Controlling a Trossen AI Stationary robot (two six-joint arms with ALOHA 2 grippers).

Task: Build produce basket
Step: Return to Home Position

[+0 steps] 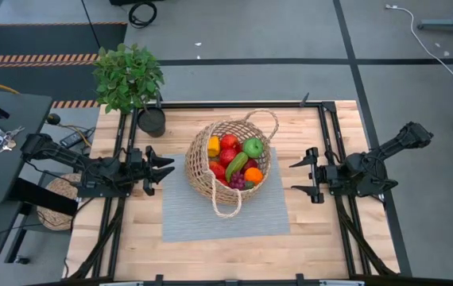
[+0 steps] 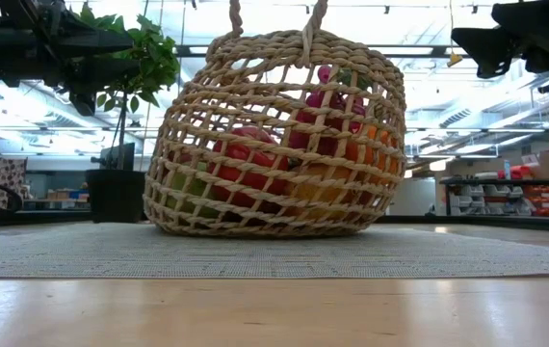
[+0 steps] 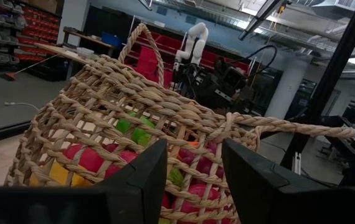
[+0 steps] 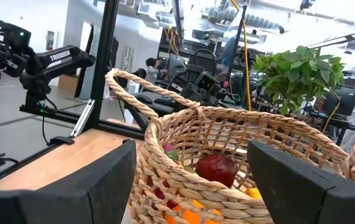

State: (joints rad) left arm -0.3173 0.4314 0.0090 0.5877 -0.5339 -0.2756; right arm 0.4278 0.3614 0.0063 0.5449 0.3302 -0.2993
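Now my two arms are low over the wooden table [image 1: 330,242], one on each side of the basket [image 1: 197,168], and both point toward it. The basket stands on a grey mat [image 1: 187,222] in the middle of the table, between my two grippers. My left gripper [image 1: 165,169] is just beside the left wall of the basket, over the edge of the mat, and it does not touch the basket. Its fingers [image 3: 141,183] are spread apart and nothing is between them; in the left wrist view the woven wall is directly in front of them. My right gripper [image 1: 293,176] is near the right side of the basket, a little further off, also with the fingers spread wide and holding nothing. The produce [image 1: 228,144] lies inside the basket: a green apple [image 1: 252,146], an orange [image 1: 253,175], a yellow pepper [image 1: 213,146], a cucumber [image 1: 236,165], dark grapes [image 1: 237,183] and some red fruits. One loop handle [image 1: 226,208] lies over the mat on the near side. A potted plant [image 1: 127,75] stands at the far left corner, well apart from both grippers.
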